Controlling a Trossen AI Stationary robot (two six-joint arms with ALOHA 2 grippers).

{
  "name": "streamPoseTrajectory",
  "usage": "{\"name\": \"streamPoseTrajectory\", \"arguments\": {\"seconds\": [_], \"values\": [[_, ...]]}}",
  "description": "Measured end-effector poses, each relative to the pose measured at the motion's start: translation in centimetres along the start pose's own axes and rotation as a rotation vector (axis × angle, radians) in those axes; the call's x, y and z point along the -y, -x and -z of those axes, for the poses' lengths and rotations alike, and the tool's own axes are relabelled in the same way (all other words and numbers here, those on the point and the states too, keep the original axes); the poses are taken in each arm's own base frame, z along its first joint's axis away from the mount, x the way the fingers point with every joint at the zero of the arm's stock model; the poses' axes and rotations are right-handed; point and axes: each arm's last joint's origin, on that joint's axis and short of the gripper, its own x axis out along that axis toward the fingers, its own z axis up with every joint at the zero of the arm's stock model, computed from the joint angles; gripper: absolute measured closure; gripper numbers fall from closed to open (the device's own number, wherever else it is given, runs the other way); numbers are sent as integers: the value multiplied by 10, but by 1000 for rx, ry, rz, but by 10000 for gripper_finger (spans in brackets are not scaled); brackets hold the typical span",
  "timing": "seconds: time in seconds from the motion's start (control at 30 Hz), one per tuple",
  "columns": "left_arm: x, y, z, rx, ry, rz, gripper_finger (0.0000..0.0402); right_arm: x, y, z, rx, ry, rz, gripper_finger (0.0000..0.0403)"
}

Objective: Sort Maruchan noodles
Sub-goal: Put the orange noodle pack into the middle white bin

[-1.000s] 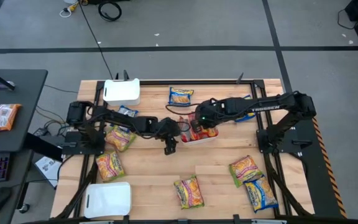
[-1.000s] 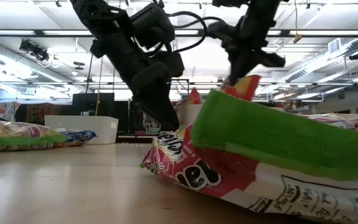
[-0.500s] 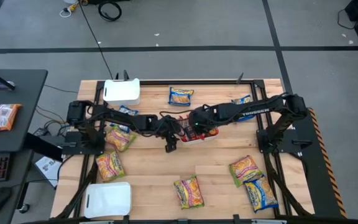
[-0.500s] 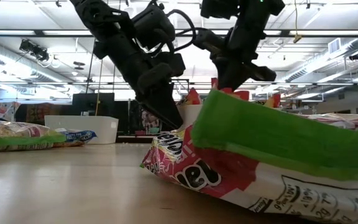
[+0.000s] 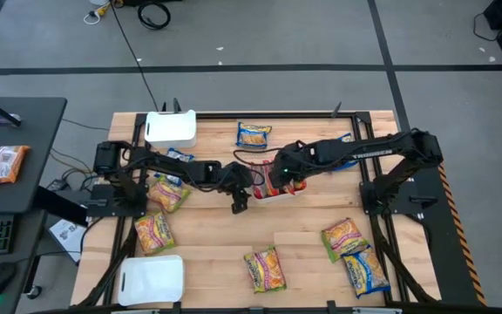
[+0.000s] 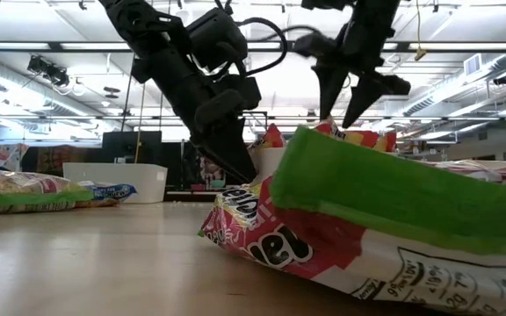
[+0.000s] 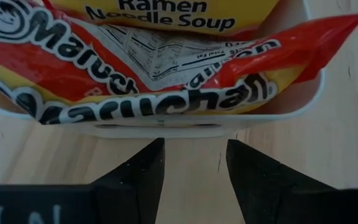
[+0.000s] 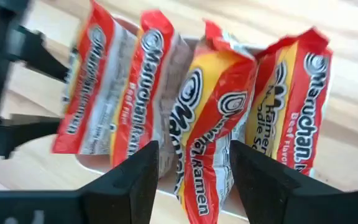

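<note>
The right gripper is being held open and empty above upright packets in the tray; the open, empty left gripper is being kept at the tray's nine o'clock.

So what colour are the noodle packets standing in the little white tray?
Red-orange with yellow, seen best in the right wrist view: noodle packets, white tray.

Both arms are reaching toward the table's centre. The left gripper is pointing toward three o'clock, fingers parted. The right gripper is pointing toward nine o'clock, fingers spread apart.
</note>
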Motion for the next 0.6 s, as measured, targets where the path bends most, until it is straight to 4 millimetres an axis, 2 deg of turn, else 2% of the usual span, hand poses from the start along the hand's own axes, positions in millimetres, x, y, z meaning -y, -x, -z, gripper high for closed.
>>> {"name": "streamPoseTrajectory", "arguments": {"seconds": [0.23,0.37,0.53,0.6], "values": [[2,4,-1,-8,84,70,225,0,26,1,150,-1,-58,211],[2,11,-6,25,112,58,225,4,38,0,168,-3,-85,212],[0,15,-6,23,130,3,225,25,37,-5,178,-48,101,212],[0,15,-6,24,134,3,225,26,32,-10,185,-50,119,212]]}}
